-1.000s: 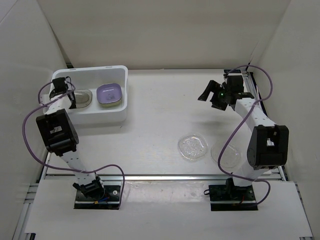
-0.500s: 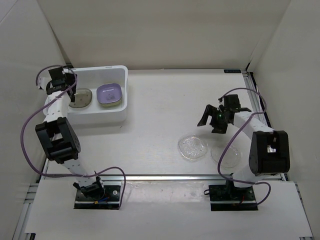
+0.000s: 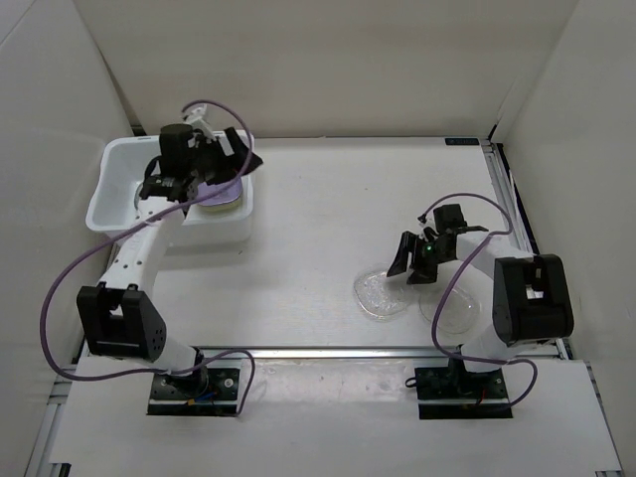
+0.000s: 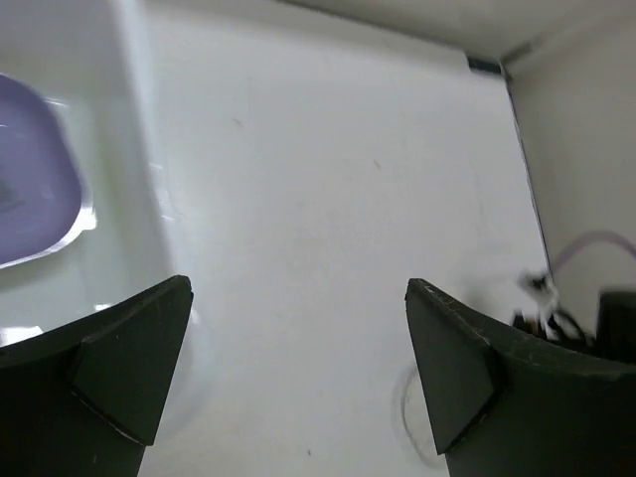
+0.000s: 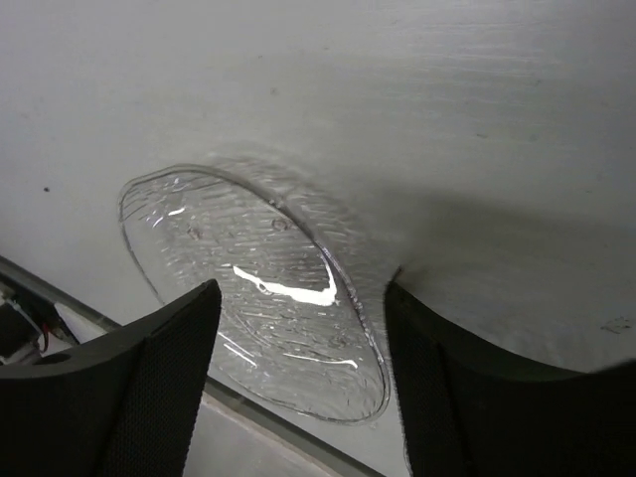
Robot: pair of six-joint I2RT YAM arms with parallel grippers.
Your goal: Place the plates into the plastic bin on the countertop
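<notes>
- Three plates show from above: one purple plate [image 3: 213,195], rounded-square, and two round clear ones, a textured plate [image 3: 383,295] and a smooth plate [image 3: 452,311].
- One bin [image 3: 119,169], white with a rolled rim, sits at the far left of the counter [image 3: 318,209]. The purple plate lies inside at its right end, partly under the left arm [image 3: 139,253].
- Both clear plates lie side by side on the counter, narrowly apart, near the front rail [image 3: 318,350].
- Two grippers:
  - The left gripper [image 3: 224,164] hangs over the bin's right end, jaws wide apart with nothing between them.
  - The right gripper [image 3: 409,260] sits low over the textured plate's right edge, jaws spread and empty.
- Wrist views add detail:
  - The left one shows the purple plate's glossy face and the bin wall.
  - The right one shows the textured plate's ripples, which are faint from above.
- Only the overhead view takes in the bin and both clear plates together.
</notes>
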